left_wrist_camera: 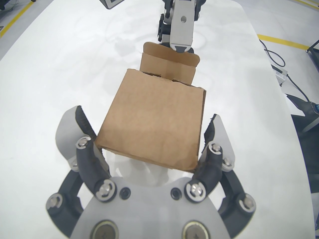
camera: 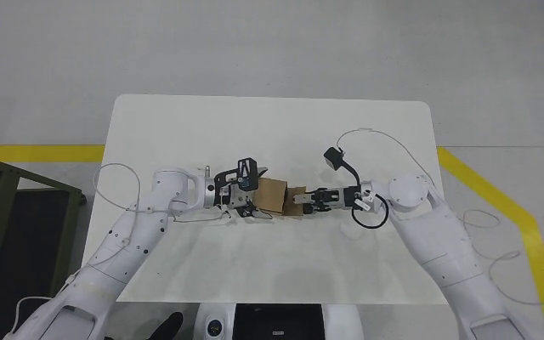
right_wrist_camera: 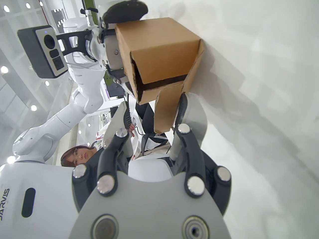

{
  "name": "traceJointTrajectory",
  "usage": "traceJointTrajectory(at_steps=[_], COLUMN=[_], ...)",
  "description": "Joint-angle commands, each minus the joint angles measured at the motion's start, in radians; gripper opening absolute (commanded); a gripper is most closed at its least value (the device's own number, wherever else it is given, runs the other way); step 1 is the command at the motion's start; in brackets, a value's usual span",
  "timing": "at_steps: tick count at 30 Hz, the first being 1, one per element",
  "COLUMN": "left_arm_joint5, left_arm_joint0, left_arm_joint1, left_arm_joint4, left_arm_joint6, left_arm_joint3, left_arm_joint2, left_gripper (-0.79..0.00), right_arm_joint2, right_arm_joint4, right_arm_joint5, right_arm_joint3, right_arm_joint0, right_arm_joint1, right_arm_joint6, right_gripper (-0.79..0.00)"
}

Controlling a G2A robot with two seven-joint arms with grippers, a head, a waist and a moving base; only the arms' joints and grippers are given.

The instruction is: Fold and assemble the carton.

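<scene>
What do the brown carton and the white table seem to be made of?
The small brown box-shaped carton looks like matte corrugated cardboard: ragged cut edges and fold creases show. The white rounded-corner table may be smooth, slightly glossy laminate or painted board, given its soft sheen.

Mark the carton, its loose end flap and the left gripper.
carton (right_wrist_camera: 162, 60), right wrist view, on the side panel facing the camera.
end flap (left_wrist_camera: 168, 65), left wrist view, on the middle of the flap at the far end.
left gripper (left_wrist_camera: 146, 113), left wrist view, midway between its fingers, over the carton.
</scene>
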Motion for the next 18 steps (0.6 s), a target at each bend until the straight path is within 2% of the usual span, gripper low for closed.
traceJointTrajectory(at_steps=[1,10,18], left_arm_joint5=[0.000,-0.003,-0.007], left_arm_joint0=[0.001,0.001,0.004], left_arm_joint1=[0.000,-0.001,0.000], left_arm_joint4=[-0.002,-0.004,-0.003], left_arm_joint6=[-0.001,-0.005,-0.009], left_arm_joint3=[0.001,0.003,0.003], left_arm_joint2=[0.000,-0.001,-0.002], left_gripper=[0.000,0.000,0.000], right_arm_joint2=[-0.010,-0.053,-0.066], right_arm_joint4=[0.009,0.075,0.091], right_arm_joint5=[-0.001,-0.038,-0.051], right_arm_joint3=[-0.006,0.033,0.072], right_arm_joint0=[0.008,0.036,0.042], right_arm_joint1=[-0.003,-0.021,-0.026], right_arm_joint6=[0.003,-0.005,-0.005], right_gripper=[-0.431,-0.409,-0.477])
